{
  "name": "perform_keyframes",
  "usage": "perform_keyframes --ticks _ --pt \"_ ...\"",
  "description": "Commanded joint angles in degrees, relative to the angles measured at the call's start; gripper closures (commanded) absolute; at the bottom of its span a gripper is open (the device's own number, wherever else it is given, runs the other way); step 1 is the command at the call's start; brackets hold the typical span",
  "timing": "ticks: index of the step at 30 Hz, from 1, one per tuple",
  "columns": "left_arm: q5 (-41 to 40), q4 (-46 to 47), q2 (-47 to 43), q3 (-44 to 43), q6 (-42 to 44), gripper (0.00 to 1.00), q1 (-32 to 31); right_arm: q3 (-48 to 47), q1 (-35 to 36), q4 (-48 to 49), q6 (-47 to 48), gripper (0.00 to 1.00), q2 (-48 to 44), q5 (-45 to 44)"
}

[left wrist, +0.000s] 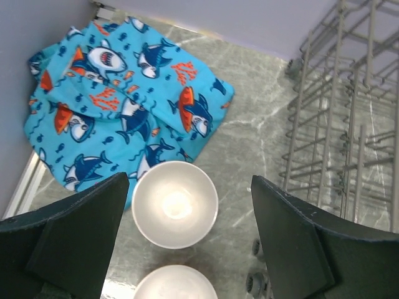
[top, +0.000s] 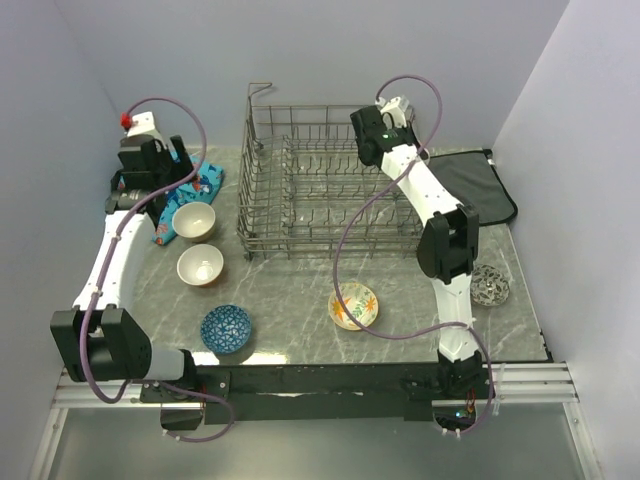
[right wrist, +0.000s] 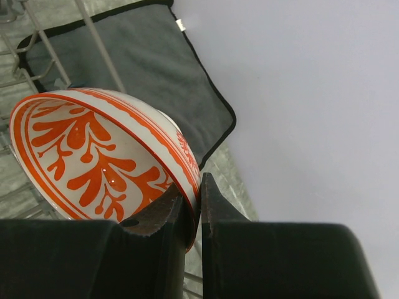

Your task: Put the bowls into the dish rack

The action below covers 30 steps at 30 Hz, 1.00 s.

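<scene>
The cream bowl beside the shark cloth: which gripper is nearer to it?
Left. The left gripper is open close to the cream bowl, which shows between its fingers. The right gripper is far off over the dish rack, shut on the orange-red patterned bowl.

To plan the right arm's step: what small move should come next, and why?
Probably lower the orange-red bowl between the tines of the dish rack. The right fingers are shut on its rim, and it hangs tilted over the rack's wires.
</scene>
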<state>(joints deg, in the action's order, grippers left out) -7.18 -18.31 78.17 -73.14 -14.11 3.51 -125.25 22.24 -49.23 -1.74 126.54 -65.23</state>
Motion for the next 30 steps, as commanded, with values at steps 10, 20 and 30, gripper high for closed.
perform_keyframes --ticks 10,20,30 --pt "-11.2 3.9 -6.7 4.5 4.0 0.06 -8.1 2.7 3.5 -0.2 -5.4 1.0 3.0 -6.7" --pt "-16.3 6.8 -9.9 7.8 9.4 0.04 -19.7 5.6 3.1 1.6 -6.7 1.0 3.0 -11.2" --pt "-8.9 3.0 -13.0 6.7 4.9 0.05 -13.8 3.5 2.6 1.7 -8.5 1.0 7.7 -13.3"
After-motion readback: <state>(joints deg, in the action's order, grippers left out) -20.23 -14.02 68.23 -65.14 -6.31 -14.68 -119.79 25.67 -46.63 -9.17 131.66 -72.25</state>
